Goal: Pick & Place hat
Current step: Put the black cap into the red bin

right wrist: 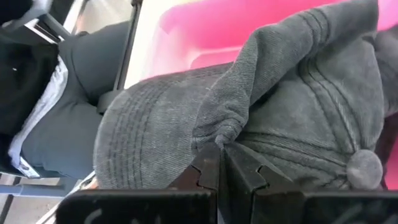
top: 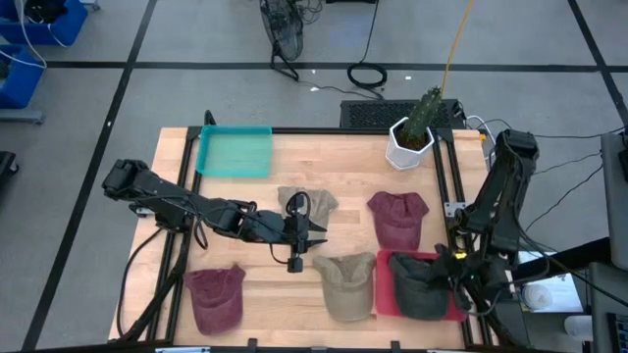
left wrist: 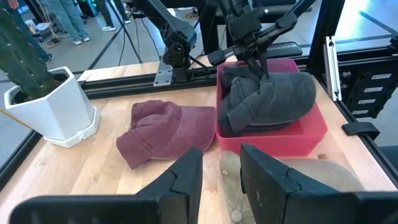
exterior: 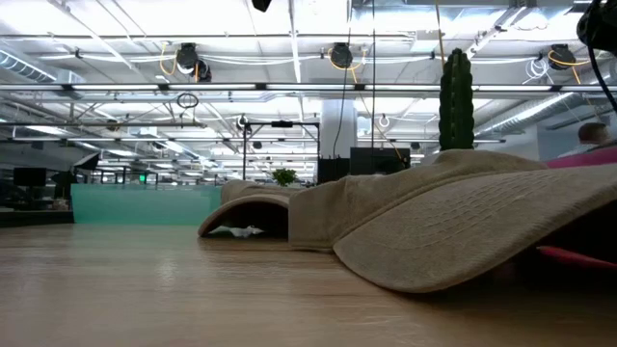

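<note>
The wooden table (top: 294,294) is carrying everything, and both dark arms are reaching over it. The left arm is stretching from the left edge to the middle, and the left gripper (top: 299,235) is hovering there with its fingers (left wrist: 186,177) standing a little apart and holding nothing. Just behind this gripper a tan hat (top: 307,204) is lying, and just in front of it, toward the right, another tan hat (top: 347,282) is lying. Farther to its right a maroon hat (top: 398,218) is resting, and to its front left a second maroon hat (top: 216,297) is sitting near the table edge. A teal tray (top: 235,152) is sitting behind it to the left, and a white pot with a cactus (top: 412,137) is standing behind it to the right. The right gripper (right wrist: 222,163) is sitting low over the pink bin (left wrist: 314,134) at the front right corner, with its fingers pinching a fold of the dark grey hat (right wrist: 292,118), which is lying inside this bin.
</note>
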You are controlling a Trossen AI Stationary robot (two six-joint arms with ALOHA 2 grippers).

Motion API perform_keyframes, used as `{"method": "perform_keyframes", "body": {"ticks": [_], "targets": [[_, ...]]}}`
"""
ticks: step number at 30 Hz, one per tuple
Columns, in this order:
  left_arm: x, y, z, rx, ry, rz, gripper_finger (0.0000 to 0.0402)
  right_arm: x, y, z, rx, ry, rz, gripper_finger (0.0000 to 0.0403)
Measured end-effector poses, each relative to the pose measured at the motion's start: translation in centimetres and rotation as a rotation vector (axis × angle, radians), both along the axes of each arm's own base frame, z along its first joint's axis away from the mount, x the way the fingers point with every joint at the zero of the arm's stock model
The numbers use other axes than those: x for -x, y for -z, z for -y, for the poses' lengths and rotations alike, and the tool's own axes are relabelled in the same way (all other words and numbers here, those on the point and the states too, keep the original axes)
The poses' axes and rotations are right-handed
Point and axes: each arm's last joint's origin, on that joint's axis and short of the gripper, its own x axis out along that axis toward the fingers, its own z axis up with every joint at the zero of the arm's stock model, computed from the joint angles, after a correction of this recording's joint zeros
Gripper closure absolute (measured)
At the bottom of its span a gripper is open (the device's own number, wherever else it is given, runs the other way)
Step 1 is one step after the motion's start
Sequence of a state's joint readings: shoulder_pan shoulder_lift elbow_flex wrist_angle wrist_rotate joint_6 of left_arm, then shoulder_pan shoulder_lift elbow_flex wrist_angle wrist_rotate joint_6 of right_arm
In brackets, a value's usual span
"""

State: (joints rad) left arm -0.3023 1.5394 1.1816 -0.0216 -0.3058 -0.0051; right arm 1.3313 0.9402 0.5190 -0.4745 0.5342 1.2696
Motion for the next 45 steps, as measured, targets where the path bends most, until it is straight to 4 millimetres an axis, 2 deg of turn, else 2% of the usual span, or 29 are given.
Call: {"method": "perform_keyframes", "body": {"ticks": [6, 10, 18, 28, 40, 45], "targets": [[0.0, 0.0, 0.0, 0.001, 0.000, 0.003, 0.0289, 0.0, 0.2, -0.3, -0.016, 0.006, -0.034, 0.0396], [0.0, 0.0, 0.0, 0.001, 0.000, 0.003, 0.0289, 0.1, 0.0, -0.2, -0.037, 0.007, -0.042, 0.0377], [0.0, 0.0, 0.0, 0.001, 0.002, 0.003, 0.0289, 0.1, -1.4, 0.4, -0.143, 0.018, 0.021, 0.0331], [-0.1, -0.1, 0.0, 0.005, 0.047, 0.010, 0.0289, 0.1, -2.5, 1.3, -0.201, 0.023, 0.067, 0.0308], [-0.1, -0.1, 0.0, 0.009, 0.047, 0.007, 0.0289, 0.1, -4.9, 2.6, -0.256, 0.022, 0.290, 0.0297], [0.0, 0.0, 0.0, 0.014, 0.044, -0.008, 0.0289, 0.0, -6.6, 3.0, -0.202, -0.003, 0.414, 0.0297]]}}
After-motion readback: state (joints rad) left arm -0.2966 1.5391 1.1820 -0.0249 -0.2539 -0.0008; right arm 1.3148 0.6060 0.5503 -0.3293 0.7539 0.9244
